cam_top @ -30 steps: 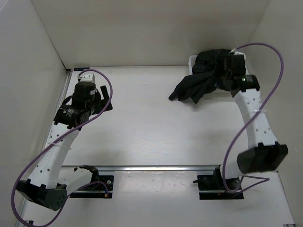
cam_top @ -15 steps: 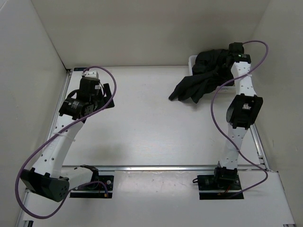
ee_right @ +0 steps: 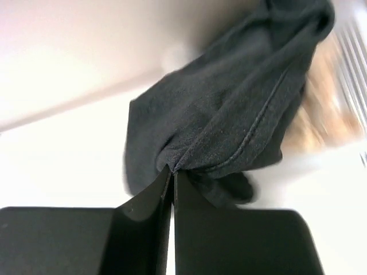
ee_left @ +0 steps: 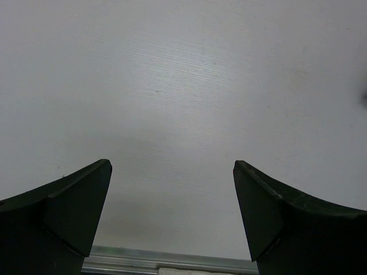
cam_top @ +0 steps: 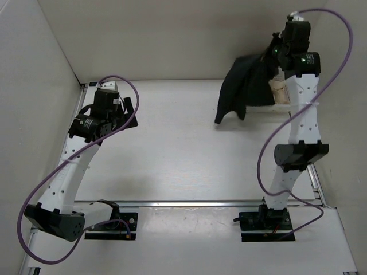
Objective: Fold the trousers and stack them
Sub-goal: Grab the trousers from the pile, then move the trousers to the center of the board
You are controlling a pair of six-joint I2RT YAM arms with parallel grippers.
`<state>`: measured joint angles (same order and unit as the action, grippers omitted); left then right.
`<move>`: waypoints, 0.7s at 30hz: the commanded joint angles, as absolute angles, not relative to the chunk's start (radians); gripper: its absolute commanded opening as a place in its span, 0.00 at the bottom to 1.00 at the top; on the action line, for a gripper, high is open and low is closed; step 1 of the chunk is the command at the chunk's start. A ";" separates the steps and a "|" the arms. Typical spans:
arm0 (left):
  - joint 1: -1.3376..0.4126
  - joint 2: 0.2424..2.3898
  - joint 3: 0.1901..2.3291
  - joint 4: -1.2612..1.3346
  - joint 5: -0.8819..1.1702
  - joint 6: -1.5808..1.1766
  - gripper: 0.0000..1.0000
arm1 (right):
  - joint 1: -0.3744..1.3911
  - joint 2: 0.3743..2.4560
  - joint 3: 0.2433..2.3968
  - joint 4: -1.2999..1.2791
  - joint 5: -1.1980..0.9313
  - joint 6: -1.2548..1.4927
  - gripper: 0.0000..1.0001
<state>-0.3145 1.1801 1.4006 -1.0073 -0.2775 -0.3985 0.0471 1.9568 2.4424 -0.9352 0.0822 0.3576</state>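
Above the white table, right hand pinches the trousers; left hand gapes beside pale wall.

- The trousers are blurred and run off the top edge; a tan patch behind them is too smeared to name.
- From above, the right claw tips are lost against the black cloth.
- The left claw is cut off by the bottom edge.

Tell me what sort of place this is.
Probably a robot test cell in a lab: a bare white table boxed in by plain panels, a left arm and right arm mounted at its near edge, purple cables. The right claw holds black trousers.
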 commanded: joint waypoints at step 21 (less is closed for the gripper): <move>-0.144 1.230 1.640 -1.204 -0.093 -0.385 0.96 | 0.803 1.263 1.529 -0.847 0.314 0.480 0.91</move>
